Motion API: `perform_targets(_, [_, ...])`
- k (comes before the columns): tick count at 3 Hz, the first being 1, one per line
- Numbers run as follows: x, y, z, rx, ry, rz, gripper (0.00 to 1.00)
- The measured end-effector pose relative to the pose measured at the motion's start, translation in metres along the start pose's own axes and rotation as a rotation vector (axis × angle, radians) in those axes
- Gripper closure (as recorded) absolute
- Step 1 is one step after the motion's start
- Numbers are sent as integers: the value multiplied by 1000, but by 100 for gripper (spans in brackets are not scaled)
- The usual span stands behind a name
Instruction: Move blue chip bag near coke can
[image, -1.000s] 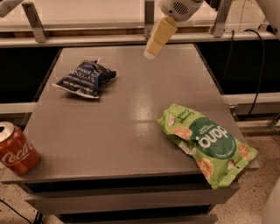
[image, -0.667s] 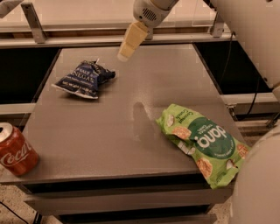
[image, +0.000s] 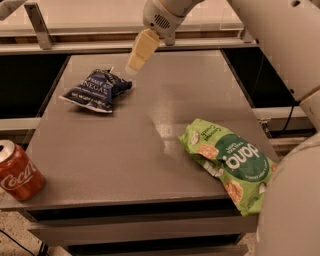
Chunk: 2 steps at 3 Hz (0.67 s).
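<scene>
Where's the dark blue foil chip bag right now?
Camera view: the dark blue foil chip bag lies far left on the grey table, the pincer hanging just upper-right of it.

Matt plastic end effector (image: 135, 62) near glossy, crinkled foil blue chip bag (image: 95, 90).

Robot lab: grey table (image: 150, 150), metal rails (image: 75, 46) behind, gripper (image: 133, 67) above table's far side.

Table (image: 145, 150): blue chip bag (image: 95, 90), coke can (image: 18, 172), green bag (image: 230, 160); gripper (image: 135, 62) above.
</scene>
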<state>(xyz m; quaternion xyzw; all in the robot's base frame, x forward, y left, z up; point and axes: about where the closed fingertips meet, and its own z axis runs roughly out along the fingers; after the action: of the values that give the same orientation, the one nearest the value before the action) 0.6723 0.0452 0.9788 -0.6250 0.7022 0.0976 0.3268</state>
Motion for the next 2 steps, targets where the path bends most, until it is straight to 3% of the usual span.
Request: perform_targets(2, [-39,38,63,-98,-171,9,0])
